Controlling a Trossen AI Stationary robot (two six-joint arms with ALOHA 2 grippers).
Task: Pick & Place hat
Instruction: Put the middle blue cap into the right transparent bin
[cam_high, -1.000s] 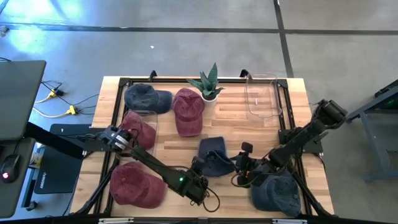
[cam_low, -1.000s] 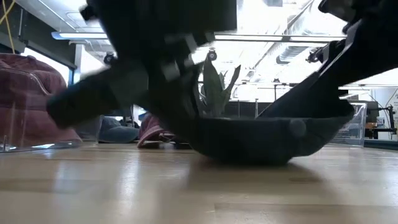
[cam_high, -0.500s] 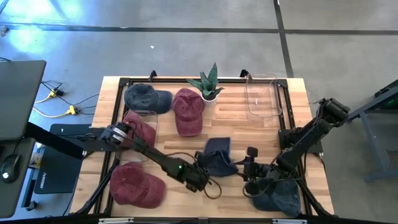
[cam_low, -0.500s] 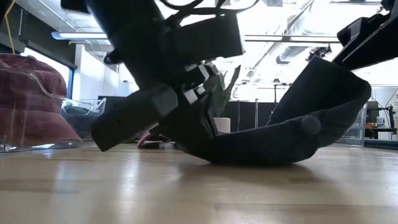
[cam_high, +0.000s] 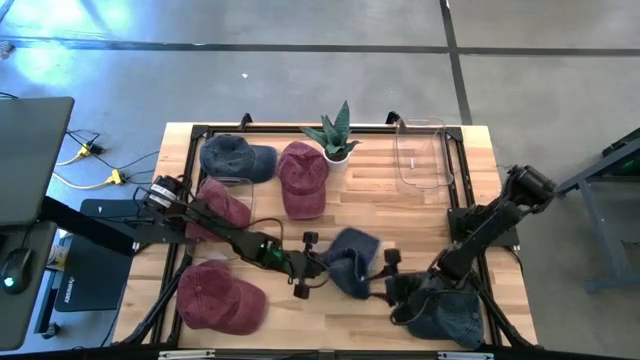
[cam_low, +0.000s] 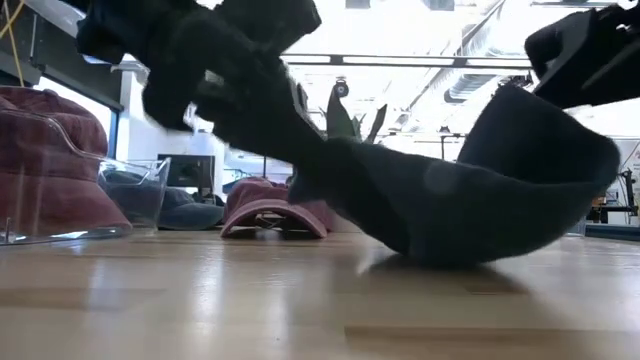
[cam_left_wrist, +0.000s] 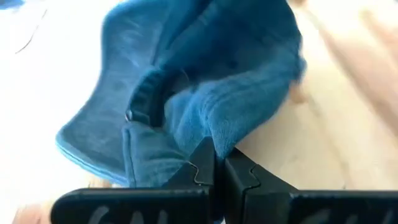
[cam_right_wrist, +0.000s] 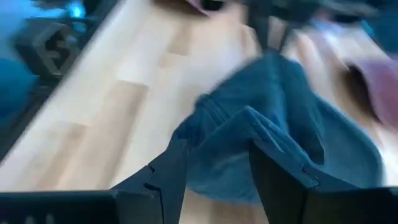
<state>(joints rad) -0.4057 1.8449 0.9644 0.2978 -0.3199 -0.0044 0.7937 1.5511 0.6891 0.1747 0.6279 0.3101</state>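
Observation:
A dark blue hat (cam_high: 352, 262) sits near the middle of the table, between my two grippers, bent into a bowl in the low view (cam_low: 480, 200). My left gripper (cam_high: 322, 268) reaches in from the table's left and is shut on the hat's left side (cam_left_wrist: 219, 165). My right gripper (cam_high: 388, 282) comes in from the right, with its fingers standing apart around a thick ridge of the hat's cloth (cam_right_wrist: 217, 165). My left gripper pinches a bunched fold of the hat's cloth (cam_left_wrist: 208, 134) between its two fingers, coming from the table's left and slanting down. That side hangs raised; the hat's belly (cam_low: 450, 262) touches the table. My right gripper has a wide ridge of the hat's cloth (cam_right_wrist: 224, 127) between its two fingers (cam_right_wrist: 171, 171), coming from the table's right and slanting down. That side of the hat (cam_low: 520, 110) stands raised toward the gripper.
Two red hats (cam_high: 302, 175) (cam_high: 220, 300) and a blue one (cam_high: 235, 158) lie on the table. Another red hat sits in a clear bin (cam_high: 225, 205) at the left. A blue hat (cam_high: 450, 315) lies under my right arm. A potted plant (cam_high: 335, 135) and a clear container (cam_high: 420, 155) stand at the back.
My left gripper has swung away from the table's near edge toward the far edge, rolling as it went, and has lifted the hat's left side off the table. My right gripper has shifted a little toward the table's near edge. The hat has kept its bowl shape, now with both sides raised.

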